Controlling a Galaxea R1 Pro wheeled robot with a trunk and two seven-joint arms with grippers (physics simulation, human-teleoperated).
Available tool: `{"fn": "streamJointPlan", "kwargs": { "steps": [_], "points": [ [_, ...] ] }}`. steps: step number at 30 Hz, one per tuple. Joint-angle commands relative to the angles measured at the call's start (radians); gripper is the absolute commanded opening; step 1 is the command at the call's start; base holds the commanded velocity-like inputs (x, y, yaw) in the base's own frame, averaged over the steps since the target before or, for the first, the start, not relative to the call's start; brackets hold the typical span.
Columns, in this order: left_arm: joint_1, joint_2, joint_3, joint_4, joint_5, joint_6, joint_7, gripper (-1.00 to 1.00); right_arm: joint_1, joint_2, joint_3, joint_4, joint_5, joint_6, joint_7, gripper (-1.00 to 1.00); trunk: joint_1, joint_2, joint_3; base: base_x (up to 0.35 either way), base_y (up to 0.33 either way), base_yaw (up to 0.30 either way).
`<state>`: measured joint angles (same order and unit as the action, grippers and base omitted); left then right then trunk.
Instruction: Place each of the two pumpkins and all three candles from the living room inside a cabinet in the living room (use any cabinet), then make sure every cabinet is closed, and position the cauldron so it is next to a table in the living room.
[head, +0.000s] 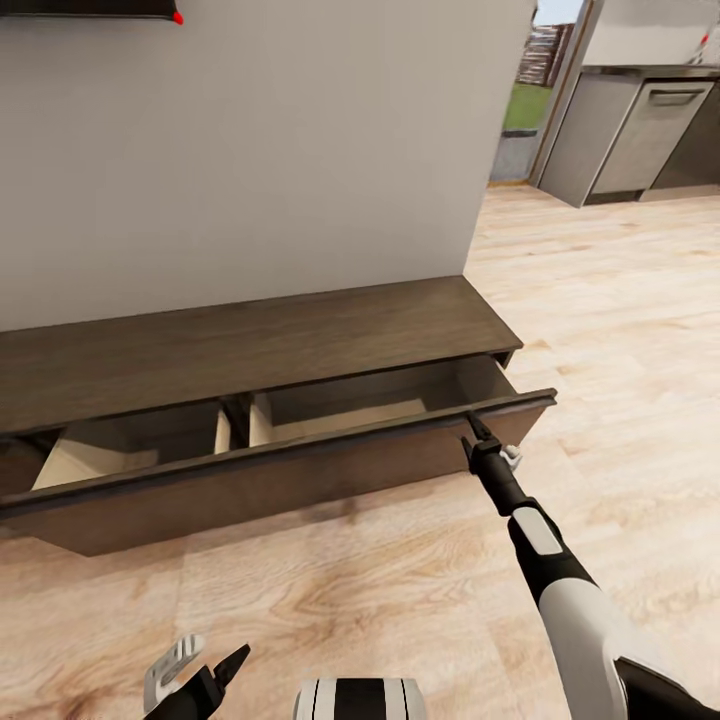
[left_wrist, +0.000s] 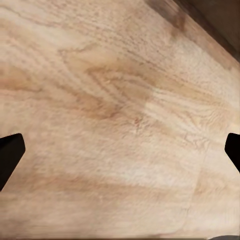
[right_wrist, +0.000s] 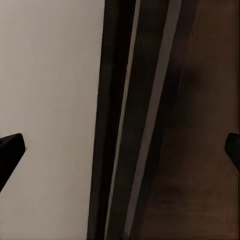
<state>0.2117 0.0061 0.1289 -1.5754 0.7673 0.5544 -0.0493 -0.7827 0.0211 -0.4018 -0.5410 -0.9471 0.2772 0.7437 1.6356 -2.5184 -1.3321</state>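
Observation:
The cabinet is a long low dark-brown unit against the white wall. Its wide drawer is pulled out, and the dark drawer front stands away from the body. Two pale wood compartments show inside, with nothing visible in them. My right gripper is at the top edge of the drawer front near its right end. In the right wrist view its fingertips stand wide apart, open, with the dark drawer edge running between them. My left gripper hangs open low over the wood floor.
Light wood floor stretches to the right of the cabinet toward grey kitchen units at the back right. A glazed opening shows beside the wall's end. A dark object hangs on the wall above.

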Motion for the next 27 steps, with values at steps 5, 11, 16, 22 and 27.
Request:
{"fn": "streamJointPlan", "kwargs": {
  "steps": [5,11,16,22,27],
  "points": [
    [0.000,-0.001,0.001,-0.001,0.001,0.004,0.000,1.00,0.087,0.002,0.004,-0.155,0.004,0.011,-0.009,1.00,-0.002,0.001,0.019,-0.029,0.000,0.000],
    [0.000,-0.008,0.016,-0.010,0.001,-0.009,0.012,1.00,0.522,-0.008,0.143,-0.986,0.075,0.377,-0.463,1.00,-0.005,0.003,0.043,-0.002,0.000,0.000],
    [-0.001,-0.004,0.085,-0.017,0.004,-0.039,0.027,1.00,0.548,-0.016,0.222,-1.073,0.495,0.464,-0.535,1.00,-0.007,0.004,0.062,0.000,0.000,0.000],
    [-0.003,-0.025,0.274,-0.031,0.028,-0.039,0.174,1.00,0.497,-0.007,0.542,-1.072,0.791,0.716,-0.546,1.00,-0.010,0.005,0.085,0.000,0.000,0.097],
    [-0.007,-0.033,0.326,-0.030,0.040,-0.026,0.189,1.00,0.487,0.008,0.727,-1.070,0.846,0.751,-0.616,1.00,-0.012,0.006,0.104,0.000,0.000,0.256]
  ]
}}
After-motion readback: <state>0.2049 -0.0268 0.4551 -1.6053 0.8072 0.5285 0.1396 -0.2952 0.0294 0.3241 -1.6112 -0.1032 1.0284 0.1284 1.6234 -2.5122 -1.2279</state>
